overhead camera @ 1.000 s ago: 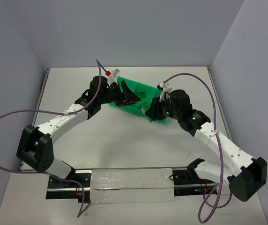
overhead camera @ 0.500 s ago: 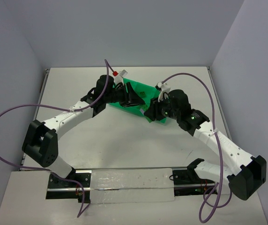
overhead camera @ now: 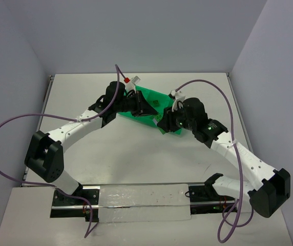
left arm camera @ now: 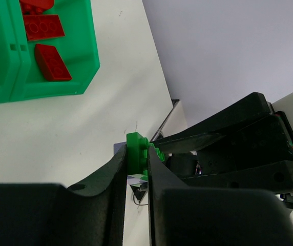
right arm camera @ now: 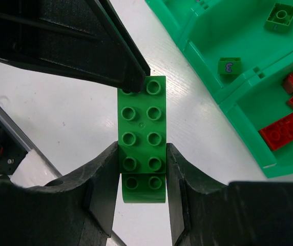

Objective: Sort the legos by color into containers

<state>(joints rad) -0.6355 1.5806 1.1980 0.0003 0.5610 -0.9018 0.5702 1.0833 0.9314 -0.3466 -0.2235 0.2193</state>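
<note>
Green, the long studded plastic brick was pinched at both ends: near end by the right gripper, far end, straight ahead, by the left gripper. The bright green plastic tray was seen ahead-right.

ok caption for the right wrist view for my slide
Right gripper clamps a green lego stack as the left gripper grips its far end, beside the green tray.
</note>
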